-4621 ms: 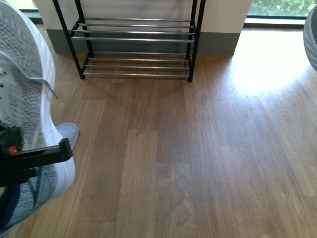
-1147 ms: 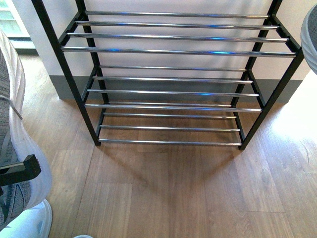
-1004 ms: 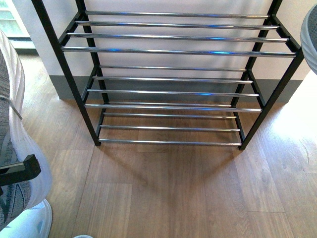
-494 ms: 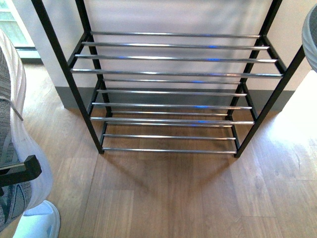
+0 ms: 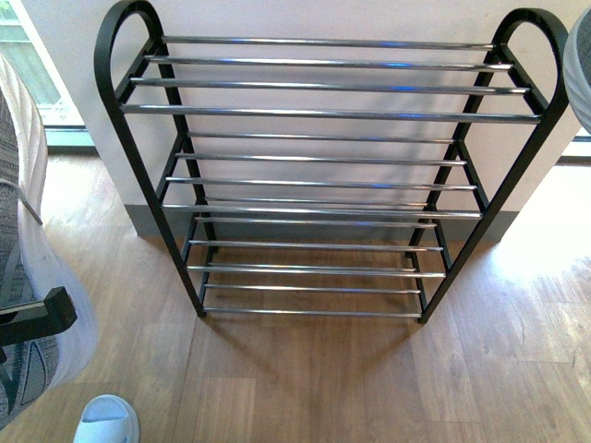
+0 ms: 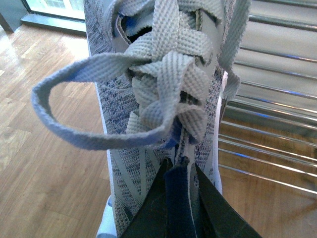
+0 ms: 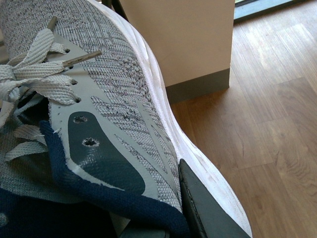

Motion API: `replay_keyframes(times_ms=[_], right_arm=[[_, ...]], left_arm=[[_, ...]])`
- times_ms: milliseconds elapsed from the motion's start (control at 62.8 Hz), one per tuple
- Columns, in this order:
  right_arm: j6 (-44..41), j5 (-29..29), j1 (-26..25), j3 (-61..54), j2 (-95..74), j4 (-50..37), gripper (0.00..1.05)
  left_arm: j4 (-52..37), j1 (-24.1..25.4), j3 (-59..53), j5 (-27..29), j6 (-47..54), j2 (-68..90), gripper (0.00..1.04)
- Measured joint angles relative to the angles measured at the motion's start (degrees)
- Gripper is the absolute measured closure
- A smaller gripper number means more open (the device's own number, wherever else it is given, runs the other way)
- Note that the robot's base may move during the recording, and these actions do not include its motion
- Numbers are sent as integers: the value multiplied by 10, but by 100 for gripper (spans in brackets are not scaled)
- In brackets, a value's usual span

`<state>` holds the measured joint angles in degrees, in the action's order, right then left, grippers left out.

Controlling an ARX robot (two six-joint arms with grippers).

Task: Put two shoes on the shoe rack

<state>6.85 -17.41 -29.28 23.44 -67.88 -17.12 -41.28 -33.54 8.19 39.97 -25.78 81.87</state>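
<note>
Grey left shoe [image 6: 126, 173] laces [image 6: 163, 84], right shoe [image 7: 124, 84] eyelets [image 7: 79, 119]: wrists | shoe rack [image 5: 323, 113]: front

The shoe rack [image 5: 323, 113] stands against the wall [image 5: 323, 17] ahead, left shoe [image 5: 46, 249] nearer left, right shoe [image 5: 582, 65] nearer right.

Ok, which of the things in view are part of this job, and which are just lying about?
Part of the job:
left shoe
right shoe
shoe rack

Just lying about:
pale slipper on the floor, in front of the rack and off to its left
</note>
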Motion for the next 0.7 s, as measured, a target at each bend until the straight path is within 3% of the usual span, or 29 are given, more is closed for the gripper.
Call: replay_keyframes(times_ms=[398,430,510,558,621,701], right_arm=[[0,0,0,0,0,0,103],[0,-17,-3,-6,-5,-23,103],[1,-96,-10,-43,-22,-177,103],[6,-115,-6,-45,-21,-208,103],[25,-123,15,-18,5,-191,103],[48,-89,56,28,22,-133,103]], left_arm=[[0,0,0,1,0,0,102],[0,0,0,1,0,0,102],[0,0,0,1,0,0,102],[0,0,0,1,0,0,102],[0,0,0,0,0,0,102],[0,0,0,0,0,0,102]])
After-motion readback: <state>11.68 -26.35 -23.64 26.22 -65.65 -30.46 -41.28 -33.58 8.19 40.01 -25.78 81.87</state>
